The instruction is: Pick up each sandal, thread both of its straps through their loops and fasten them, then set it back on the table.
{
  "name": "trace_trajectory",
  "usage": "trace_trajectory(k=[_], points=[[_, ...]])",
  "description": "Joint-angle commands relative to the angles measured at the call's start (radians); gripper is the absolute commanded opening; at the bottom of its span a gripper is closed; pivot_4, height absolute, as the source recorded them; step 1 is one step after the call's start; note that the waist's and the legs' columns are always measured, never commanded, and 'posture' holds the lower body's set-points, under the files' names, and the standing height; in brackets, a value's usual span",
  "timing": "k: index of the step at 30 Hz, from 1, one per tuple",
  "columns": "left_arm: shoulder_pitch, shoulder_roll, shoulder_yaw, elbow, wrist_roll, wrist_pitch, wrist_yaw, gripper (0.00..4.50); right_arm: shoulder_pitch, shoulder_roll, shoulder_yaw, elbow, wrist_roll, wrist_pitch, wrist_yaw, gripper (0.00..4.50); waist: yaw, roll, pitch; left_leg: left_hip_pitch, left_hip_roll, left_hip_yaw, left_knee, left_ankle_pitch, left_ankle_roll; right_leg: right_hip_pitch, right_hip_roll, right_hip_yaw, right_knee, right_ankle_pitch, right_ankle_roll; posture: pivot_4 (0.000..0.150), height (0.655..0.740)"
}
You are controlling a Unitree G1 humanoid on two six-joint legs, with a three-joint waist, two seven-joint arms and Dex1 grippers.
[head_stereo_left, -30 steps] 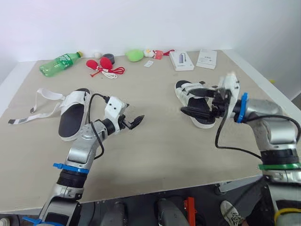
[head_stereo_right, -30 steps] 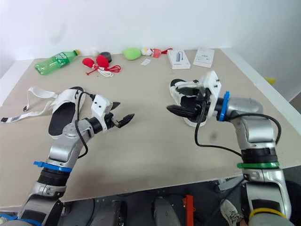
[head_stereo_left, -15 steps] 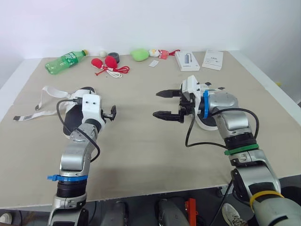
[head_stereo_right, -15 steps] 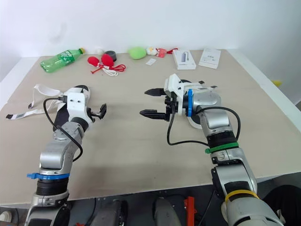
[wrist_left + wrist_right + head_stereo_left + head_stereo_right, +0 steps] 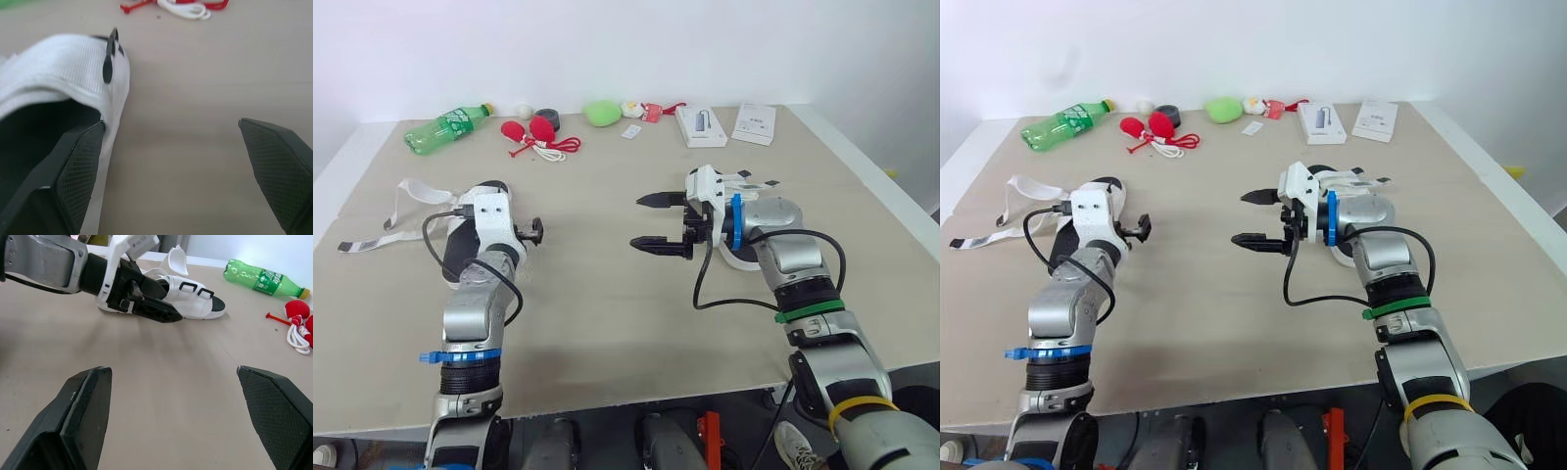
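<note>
The loose-strapped sandal [image 5: 58,63] lies at the left of the frame, its long way running up the picture. The left claw [image 5: 171,125], spread wide, sits just beside it, much nearer than the spread right claw [image 5: 638,221].

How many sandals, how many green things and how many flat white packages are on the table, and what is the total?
Sandals: 2, the left sandal and the right sandal.
Green things: 2, the bottle and the round lump.
Flat white packages: 2, the box and the thin packet.
Total: 6.
</note>
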Motion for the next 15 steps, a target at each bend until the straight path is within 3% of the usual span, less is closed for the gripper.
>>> trace_trajectory(k=[1,13,15], points=[[-0.045,0.021,0.032,0.059,-0.006,-0.032,0.007,4.5,-0.019,0.011,-0.036,-0.033,0.041,0.034,-0.006,4.39,0.0,0.0,0.0,0.0,0.0,0.0,0.0,0.0,0.0,0.0,0.0,0.0,0.0,0.0,0.0,0.15,0.74],[-0.138,0.097,0.013,0.296,-0.014,-0.16,-0.083,4.5,-0.008,0.006,-0.026,-0.06,0.021,0.037,-0.04,4.39,0.0,0.0,0.0,0.0,0.0,-0.001,0.0,0.001,-0.001,0.0,0.0,-0.001,0.0,0.0,-0.001,0.15,0.74],[-0.146,0.104,0.016,0.316,-0.027,-0.179,-0.11,3.98,-0.005,0.002,-0.024,-0.067,0.021,0.039,-0.042,4.5,0.0,0.0,0.0,0.0,0.0,-0.001,0.0,0.001,-0.001,0.0,0.0,-0.001,0.0,0.0,-0.001,0.15,0.74]])
